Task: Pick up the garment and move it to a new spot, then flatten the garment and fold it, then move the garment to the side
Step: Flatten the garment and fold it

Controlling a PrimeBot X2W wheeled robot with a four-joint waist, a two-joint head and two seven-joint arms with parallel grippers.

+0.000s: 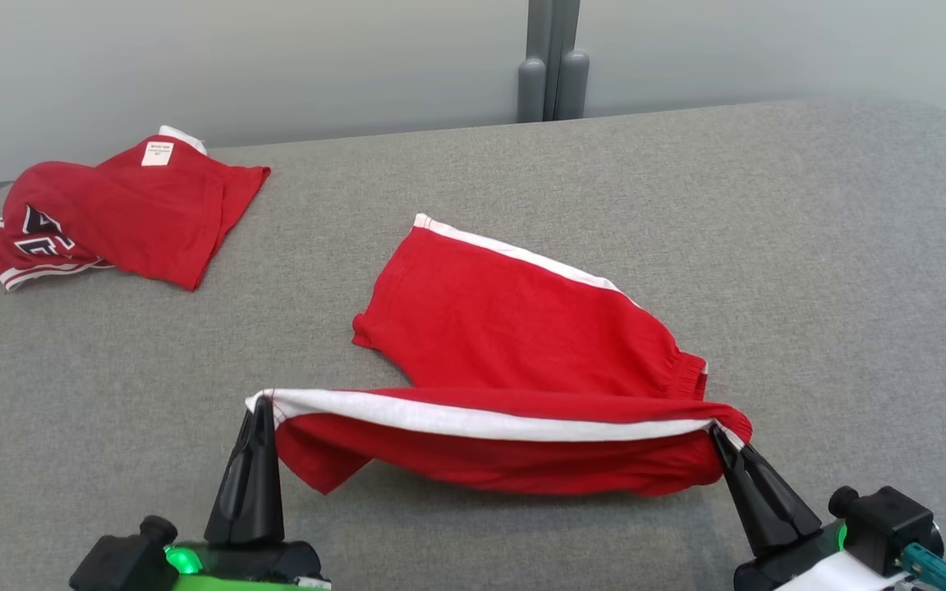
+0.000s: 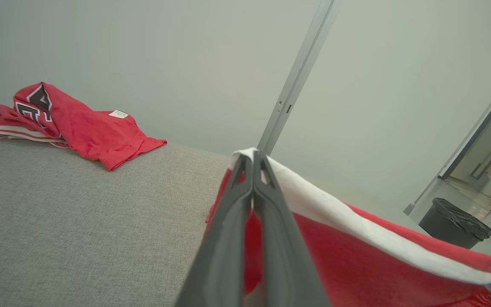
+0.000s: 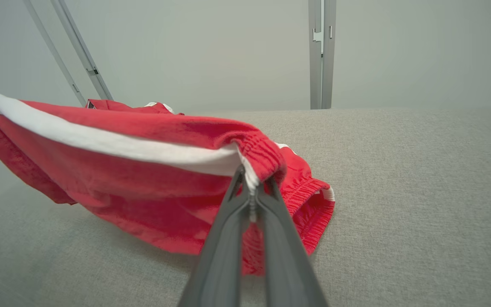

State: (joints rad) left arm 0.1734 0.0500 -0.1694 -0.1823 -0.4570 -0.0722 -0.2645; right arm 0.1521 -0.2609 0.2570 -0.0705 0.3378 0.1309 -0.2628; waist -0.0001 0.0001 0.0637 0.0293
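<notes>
1. The left gripper (image 1: 263, 409) is clamping the white-striped hem corner of the red shorts (image 1: 514, 328). The right gripper (image 1: 719, 433) is pinching the elastic waistband end. Both are clenched on cloth, so the near edge is hanging lifted and taut between them. The far half is lying on the desk (image 1: 810, 246), roughly mid-way across it.
2. Each gripper is catching only a thin bit of edge. If the arms are pulling any further apart, a corner is likely to slip free and that side will drop.
3. Below the stripe the lifted cloth is sagging in a loose pouch. Lowered like this, it is probably going to land doubled and creased rather than flat.
4. The part on the desk is resting on a coarse weave, so dragging it is apt to bunch it up instead of sliding it.
5. A second red garment (image 1: 128, 213) is lying crumpled at the far left, well apart. Moving the shorts toward that side is risking an overlap.
6. The desk is showing a grey woven covering with rounded far corners.
7. Pale frosted panels and a grey post (image 1: 553, 66) are standing behind it. In the left wrist view a black lined bin (image 2: 454, 224) is sitting on the floor near a glass doorway.
</notes>
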